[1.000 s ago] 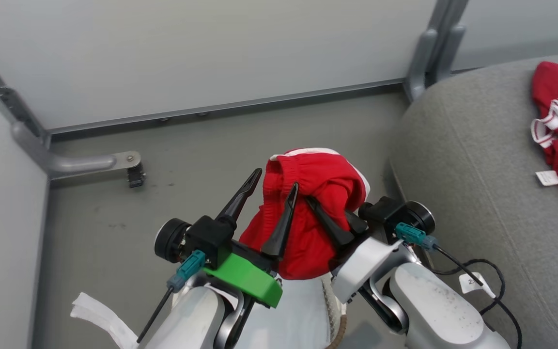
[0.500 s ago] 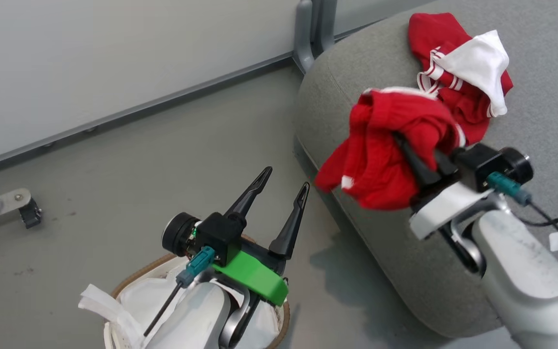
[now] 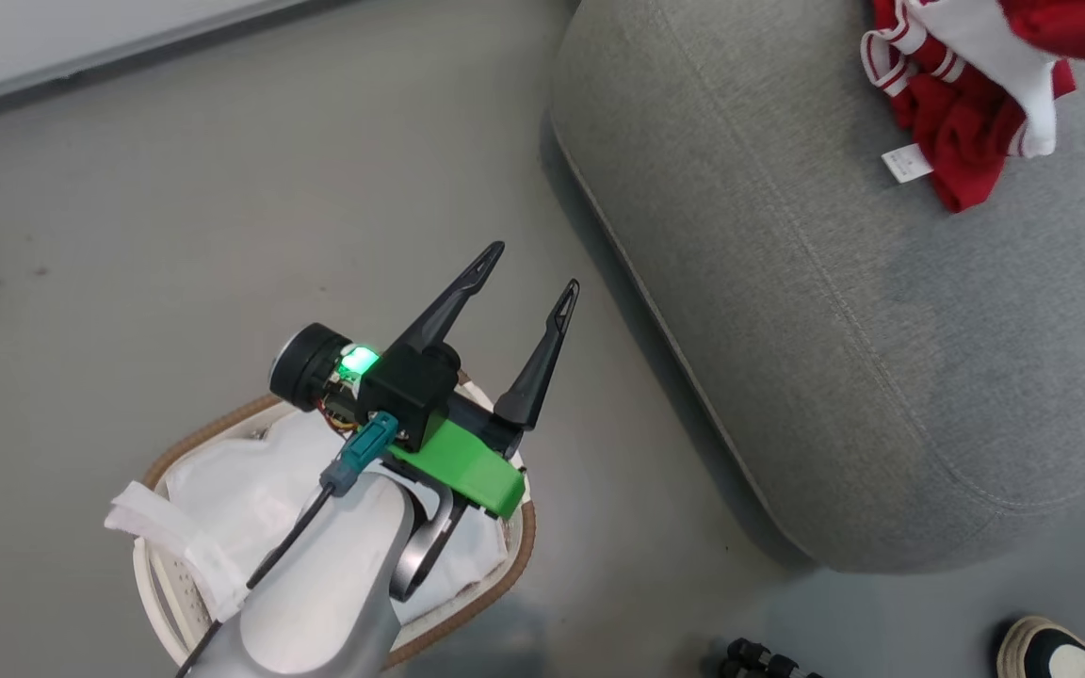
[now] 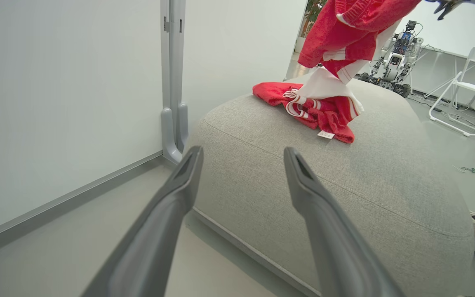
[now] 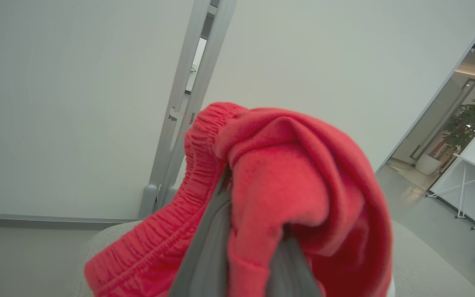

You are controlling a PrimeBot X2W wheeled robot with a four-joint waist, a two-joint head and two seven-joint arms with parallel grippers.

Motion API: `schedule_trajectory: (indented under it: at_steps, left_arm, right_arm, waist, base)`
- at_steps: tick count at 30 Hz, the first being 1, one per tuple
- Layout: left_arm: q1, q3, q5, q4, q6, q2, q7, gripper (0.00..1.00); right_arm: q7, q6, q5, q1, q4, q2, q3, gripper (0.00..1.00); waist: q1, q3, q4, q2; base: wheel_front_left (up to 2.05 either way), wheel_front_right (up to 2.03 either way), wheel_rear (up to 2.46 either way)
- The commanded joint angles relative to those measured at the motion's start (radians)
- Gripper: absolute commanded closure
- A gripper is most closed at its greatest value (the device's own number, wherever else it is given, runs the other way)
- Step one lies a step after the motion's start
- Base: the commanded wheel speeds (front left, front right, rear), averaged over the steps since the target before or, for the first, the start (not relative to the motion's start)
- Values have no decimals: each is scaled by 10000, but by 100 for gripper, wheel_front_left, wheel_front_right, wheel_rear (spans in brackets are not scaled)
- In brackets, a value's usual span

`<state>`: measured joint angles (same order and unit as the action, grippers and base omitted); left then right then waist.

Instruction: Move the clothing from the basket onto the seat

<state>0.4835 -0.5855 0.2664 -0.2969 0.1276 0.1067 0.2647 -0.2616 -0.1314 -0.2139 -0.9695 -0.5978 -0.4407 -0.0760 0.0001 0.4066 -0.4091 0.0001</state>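
- Now pinches the red garment (image 5: pixel 303 185) narrowly in the right gripper (image 5: pixel 245 251), aloft over the seat (image 3: pixel 787 330).
- Hangs just above the other clothing (image 3: pixel 962 160) lying there, so likely needs only lowering and release.
- Spreads wide and empty at the left gripper (image 3: pixel 533 268), fingers reaching past the basket's rim.

No readable text is showing. The white tag (image 3: pixel 907 163) on the clothing (image 3: pixel 964 151) is lying on the seat (image 3: pixel 787 330), print too small.
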Motion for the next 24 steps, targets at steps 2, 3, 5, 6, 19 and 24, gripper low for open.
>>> schedule_trajectory:
  at_steps: [2, 3, 5, 6, 19, 24]
  left_arm:
    - [456, 2, -88, 179, 34, 161, -7, 0]
    - [568, -64, -97, 224, 35, 197, -7, 0]
    - [807, -207, -98, 336, 38, 258, -7, 0]
    - [894, -287, -79, 365, 38, 293, -7, 0]
    - [1306, -290, 109, 299, 34, 607, -7, 0]
    - [964, 43, 125, 410, 35, 502, -7, 0]
  right_arm:
    - [-19, 14, 232, -710, -615, -217, 503, 100]
    - [-22, 14, 364, -906, -842, -323, 657, 100]
    - [-25, 14, 587, -1283, -1370, -526, 1071, 100]
    - [-26, 14, 708, -1465, -1669, -633, 1297, 100]
    - [-45, 14, 1973, -720, -3037, -457, 4621, 0]
    - [-45, 14, 2291, 741, -2229, 122, 5332, 0]
  waist:
    - [-1, 2189, 1170, -1]
    - [-1, 2372, 1257, -1]
    - [-1, 2741, 1447, -1]
    - [-1, 2923, 1548, -1]
    - [-1, 3528, 2255, -1]
    - [-1, 3017, 2220, -1]
  base:
    - [0, 0, 0]
    - [0, 0, 0]
    - [0, 0, 0]
    - [0, 0, 0]
    - [0, 0, 0]
    - [0, 0, 0]
